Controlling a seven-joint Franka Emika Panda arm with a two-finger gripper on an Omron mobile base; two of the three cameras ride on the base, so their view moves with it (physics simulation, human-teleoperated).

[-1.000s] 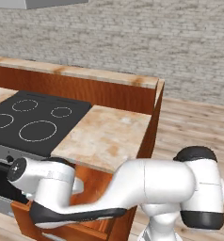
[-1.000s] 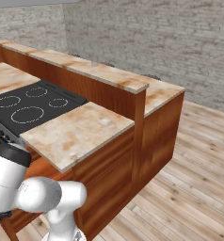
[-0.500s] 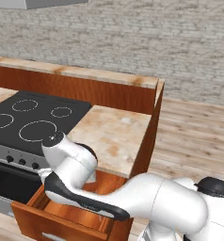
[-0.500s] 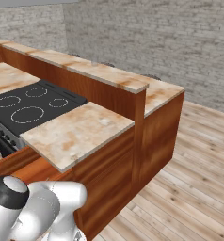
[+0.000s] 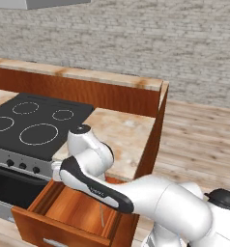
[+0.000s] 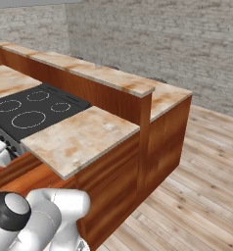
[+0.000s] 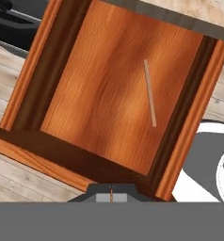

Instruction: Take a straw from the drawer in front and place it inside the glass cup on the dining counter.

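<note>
- Setting: a rendered kitchen with a grey brick back wall and pale plank floor; items run from nearest to farthest.
- The wide, shallow reddish-brown wooden drawer (image 7: pixel 109 89) stands pulled out below the small marbled worktop (image 5: pixel 122 137), beside the black four-ring cooktop (image 5: pixel 32 120).
- The very thin, straight, pale reddish-brown straw (image 7: pixel 150 92) lies flat on the drawer floor, near one side wall and clearly slanted to it, apart from that wall; nothing touches it.
- The two-finger gripper (image 7: pixel 110 192) hovers above the drawer's front edge, looking down; its jaws are fully closed and hold nothing.
- Step in hand, as judged: the approach to the straw, with the drawer already open.
- Next move, as judged: part the jaws, centre them across the straw, descend and pinch it.
- Beyond rises the long beige marbled dining counter (image 6: pixel 113 76); the glass cup cannot be made out.
</note>
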